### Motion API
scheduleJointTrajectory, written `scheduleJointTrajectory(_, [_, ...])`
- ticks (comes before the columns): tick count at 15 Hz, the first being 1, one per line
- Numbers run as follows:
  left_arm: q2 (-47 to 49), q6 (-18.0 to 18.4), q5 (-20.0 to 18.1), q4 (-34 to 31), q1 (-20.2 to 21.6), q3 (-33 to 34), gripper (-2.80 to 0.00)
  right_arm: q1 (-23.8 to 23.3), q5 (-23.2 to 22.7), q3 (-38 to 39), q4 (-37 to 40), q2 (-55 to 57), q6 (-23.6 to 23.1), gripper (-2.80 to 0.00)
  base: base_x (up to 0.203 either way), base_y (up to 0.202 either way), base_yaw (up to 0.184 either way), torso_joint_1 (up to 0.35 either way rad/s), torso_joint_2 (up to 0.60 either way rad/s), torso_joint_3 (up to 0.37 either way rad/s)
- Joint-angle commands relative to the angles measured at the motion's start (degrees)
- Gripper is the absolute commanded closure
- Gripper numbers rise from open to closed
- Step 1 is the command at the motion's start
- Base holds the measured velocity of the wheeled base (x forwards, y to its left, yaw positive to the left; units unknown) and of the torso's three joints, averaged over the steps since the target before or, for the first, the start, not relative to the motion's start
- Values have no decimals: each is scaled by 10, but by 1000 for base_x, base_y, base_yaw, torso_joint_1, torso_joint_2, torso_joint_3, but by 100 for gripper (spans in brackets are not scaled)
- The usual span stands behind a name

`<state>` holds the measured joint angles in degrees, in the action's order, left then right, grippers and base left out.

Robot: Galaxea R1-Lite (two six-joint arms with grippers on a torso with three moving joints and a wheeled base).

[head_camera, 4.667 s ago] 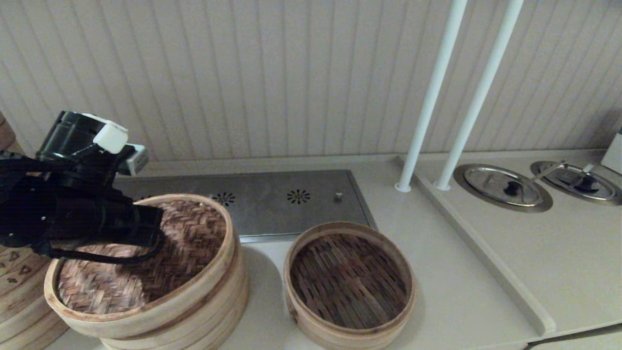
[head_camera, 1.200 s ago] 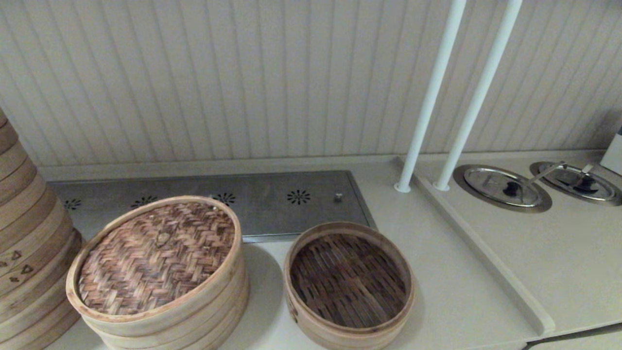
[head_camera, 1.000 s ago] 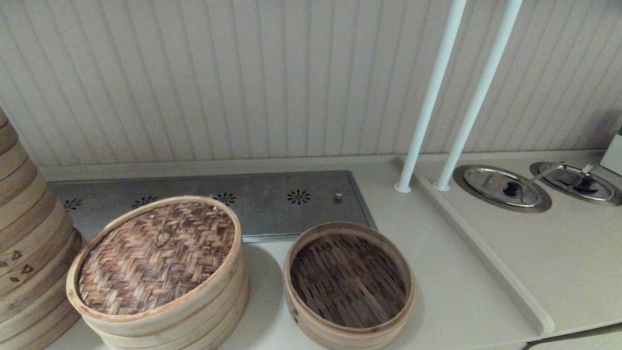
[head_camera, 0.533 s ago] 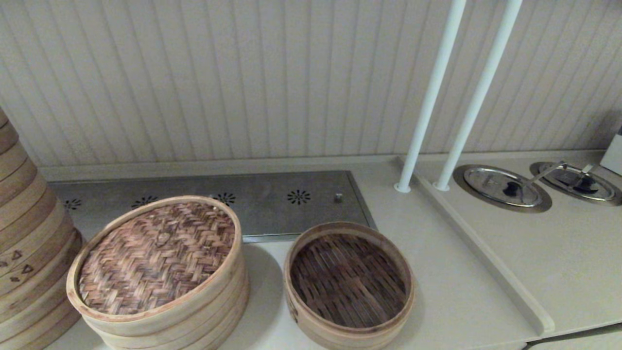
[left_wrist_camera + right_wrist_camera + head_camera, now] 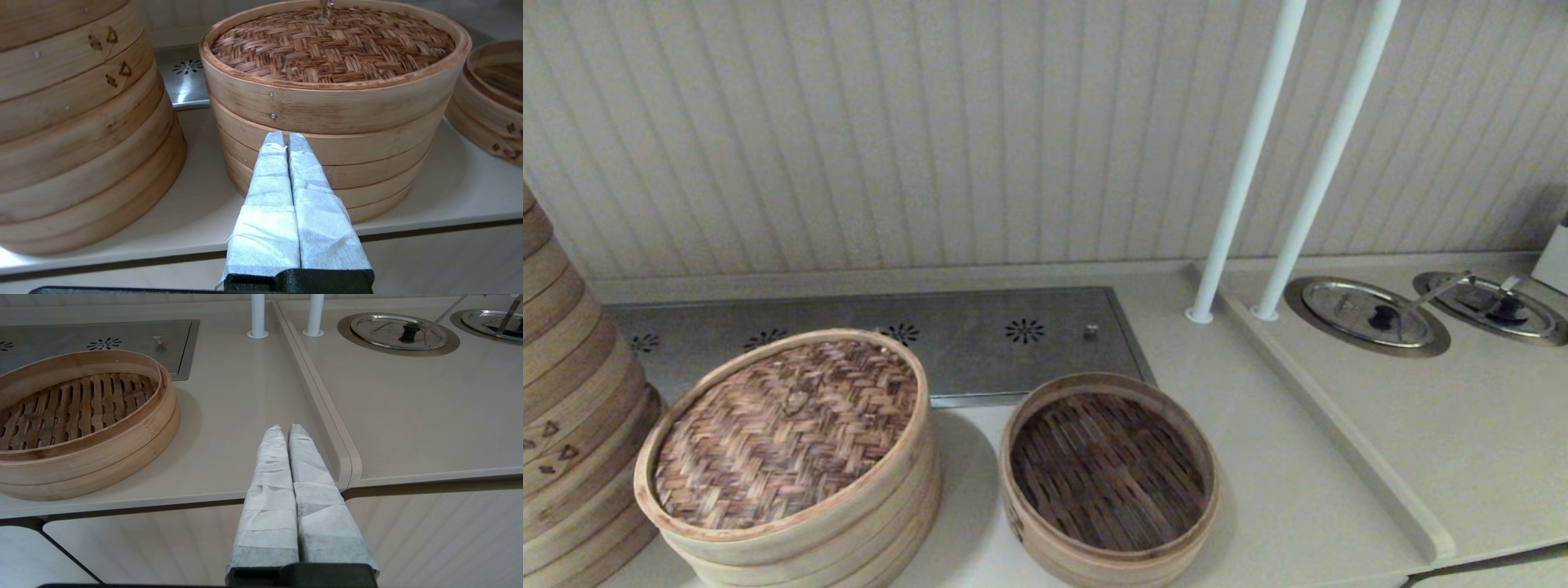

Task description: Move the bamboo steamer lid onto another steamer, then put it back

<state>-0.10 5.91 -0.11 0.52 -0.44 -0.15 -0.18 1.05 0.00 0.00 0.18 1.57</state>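
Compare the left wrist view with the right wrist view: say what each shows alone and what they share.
Only the left wrist view shows the woven lid on its stacked baskets, the tall basket stack beside it, and the left hand, shut. Only the right wrist view shows the right hand, shut, two white poles and metal pot lids. Both show the open basket and the counter.

The bamboo steamer lid [image 5: 786,433] has a brown herringbone weave and pale wood rim. The other steamer [image 5: 1108,474] shows dark brown slats, perhaps near black. The counter [image 5: 1282,506] is beige.
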Motion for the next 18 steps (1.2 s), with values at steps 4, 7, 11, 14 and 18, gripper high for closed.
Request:
scheduleJointTrajectory(4, [0,2,-5,0,0,2,0,0,0,2,0,1,0,0,0,0,0,0,0,0])
scheduleJointTrajectory(7, [0,3,-4,0,0,2,0,0,0,2,0,1,0,0,0,0,0,0,0,0])
scheduleJointTrajectory(11, [0,-1,-4,-2,0,2,0,0,0,2,0,1,1,0,0,0,0,0,0,0])
scheduleJointTrajectory(14, [0,-5,-4,-2,0,2,0,0,0,2,0,1,1,0,0,0,0,0,0,0])
scheduleJointTrajectory(18, [1,-9,-4,1,0,2,0,0,0,2,0,0,2,0,0,0,0,0,0,0])
